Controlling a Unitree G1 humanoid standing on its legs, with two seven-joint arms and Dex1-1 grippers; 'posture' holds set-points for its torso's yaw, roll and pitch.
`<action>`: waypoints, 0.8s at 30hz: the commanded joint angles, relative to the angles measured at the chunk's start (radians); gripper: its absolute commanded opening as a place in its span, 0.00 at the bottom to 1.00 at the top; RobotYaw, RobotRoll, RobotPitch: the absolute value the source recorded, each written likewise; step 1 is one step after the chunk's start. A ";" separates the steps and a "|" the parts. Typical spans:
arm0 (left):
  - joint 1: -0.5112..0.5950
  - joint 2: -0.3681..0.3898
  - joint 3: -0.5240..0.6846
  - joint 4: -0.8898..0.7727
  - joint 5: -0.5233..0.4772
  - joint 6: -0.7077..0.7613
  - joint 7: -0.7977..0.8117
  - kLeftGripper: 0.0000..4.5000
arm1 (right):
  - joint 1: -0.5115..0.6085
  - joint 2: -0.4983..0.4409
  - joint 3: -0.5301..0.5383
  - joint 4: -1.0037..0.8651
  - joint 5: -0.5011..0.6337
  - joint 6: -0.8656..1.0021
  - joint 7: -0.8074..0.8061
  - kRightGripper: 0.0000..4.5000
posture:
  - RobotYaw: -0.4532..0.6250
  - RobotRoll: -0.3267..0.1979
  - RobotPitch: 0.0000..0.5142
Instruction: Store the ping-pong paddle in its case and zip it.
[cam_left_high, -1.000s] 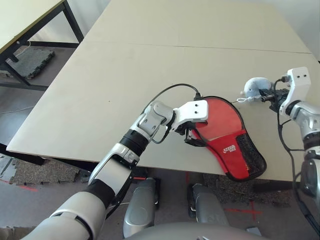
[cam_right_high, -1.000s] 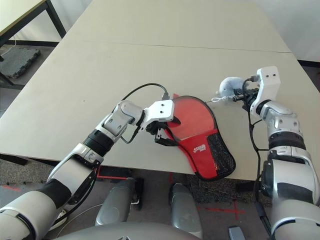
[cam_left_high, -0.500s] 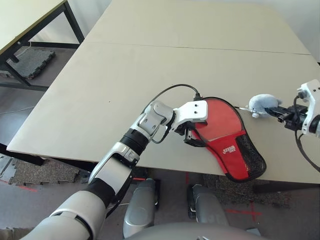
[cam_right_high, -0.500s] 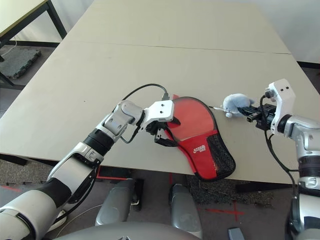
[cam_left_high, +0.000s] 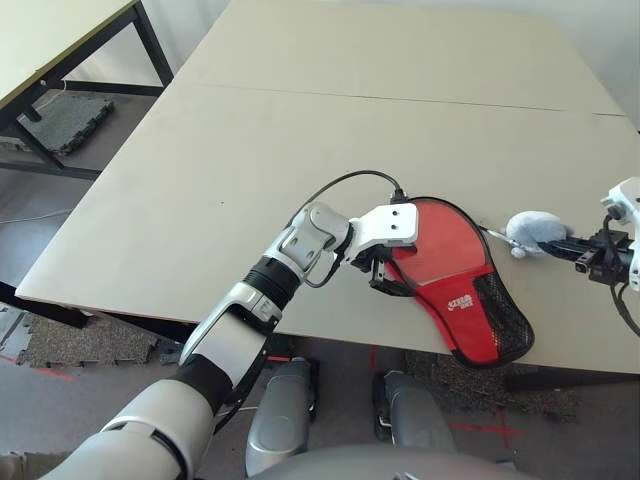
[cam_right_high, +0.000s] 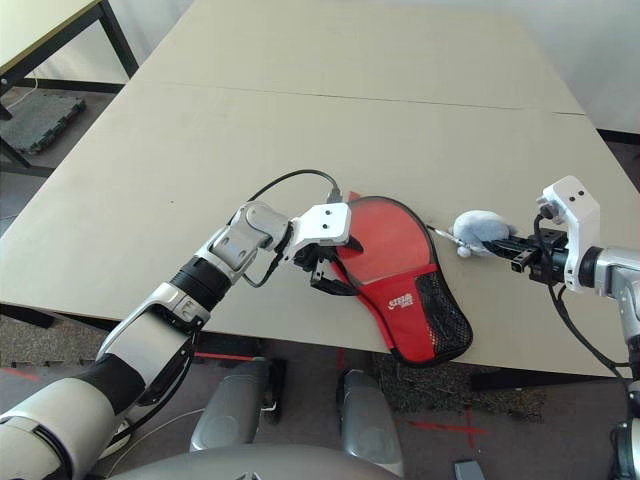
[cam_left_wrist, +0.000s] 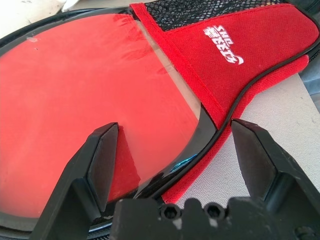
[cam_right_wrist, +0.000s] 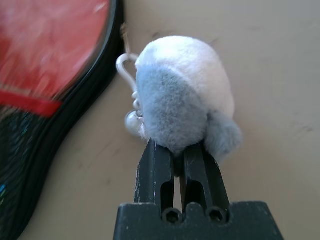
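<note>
The red case (cam_left_high: 450, 250) lies flat near the table's front edge, mesh pocket and white logo facing up, its narrow end reaching past the edge. The ping-pong paddle is hidden. My left gripper (cam_left_high: 385, 276) stands open at the case's left rim; in the left wrist view one finger (cam_left_wrist: 102, 150) is over the red face (cam_left_wrist: 90, 75) and the other over the table. Right of the case, my right gripper (cam_left_high: 570, 246) is shut on a grey-white fluffy ball (cam_left_high: 532, 228). A small ring (cam_right_wrist: 125, 65) ties the ball (cam_right_wrist: 185, 90) to the black zipper rim.
The beige table (cam_left_high: 300, 130) stretches far back and left, with a seam across it. A second table (cam_left_high: 50, 40) with black legs stands at the far left over dark floor mats. The front edge runs just under the case.
My right gripper has carried the fluffy ball nearer over the table, to beside the case's right rim. The left gripper has stayed at the case's left edge.
</note>
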 joint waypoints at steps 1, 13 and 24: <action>0.032 0.014 -0.052 0.090 0.043 0.030 -0.008 1.00 | 0.118 -0.043 0.062 -0.022 0.000 0.083 0.109 0.01 | 0.41 0.62 0.27; 0.010 0.013 -0.045 0.128 0.042 0.009 -0.003 1.00 | 0.293 -0.149 0.031 -0.223 0.138 0.209 0.265 0.01 | 0.39 0.62 0.27; -0.008 -0.005 -0.039 0.172 0.042 -0.016 0.007 1.00 | 0.464 -0.236 0.042 -0.252 0.101 0.168 0.303 0.01 | 0.38 0.62 0.27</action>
